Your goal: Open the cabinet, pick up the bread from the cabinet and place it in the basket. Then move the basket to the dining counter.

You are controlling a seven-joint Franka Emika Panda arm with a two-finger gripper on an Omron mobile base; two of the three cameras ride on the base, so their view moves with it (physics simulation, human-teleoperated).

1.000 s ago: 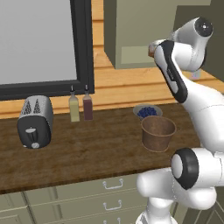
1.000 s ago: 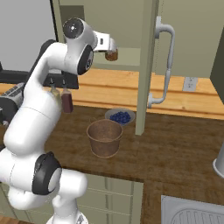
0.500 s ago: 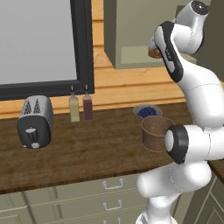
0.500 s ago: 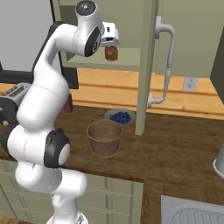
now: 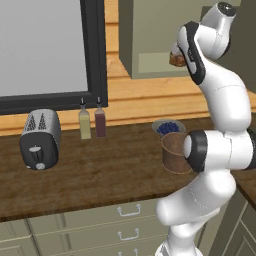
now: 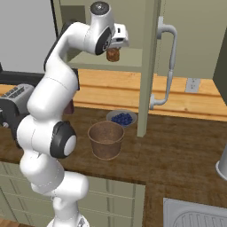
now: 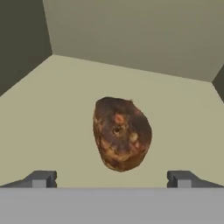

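Observation:
The cabinet (image 6: 148, 53) stands open, its door edge-on with the silver bar handle (image 6: 169, 66) facing me. The bread (image 7: 121, 133), a small dark-brown bun, lies on the cabinet shelf (image 7: 61, 109). From the right base view the bread (image 6: 113, 54) sits at the shelf's front edge, and it shows past the arm in the left base view (image 5: 174, 59). My gripper (image 7: 111, 179) is open, its fingertips (image 7: 41, 178) apart on either side just short of the bun. The basket (image 6: 106, 139), a round wooden tub, stands empty on the worktop below. The dining counter is out of view.
A bowl of blue berries (image 6: 122, 118) sits just behind the basket. A toaster (image 5: 40, 137) and two bottles (image 5: 92, 122) stand to the left under the window. A sink (image 6: 195, 217) lies at the lower right.
The arm's upper links have swung up and straightened. The hand has stayed at the shelf by the bread, jaws open throughout.

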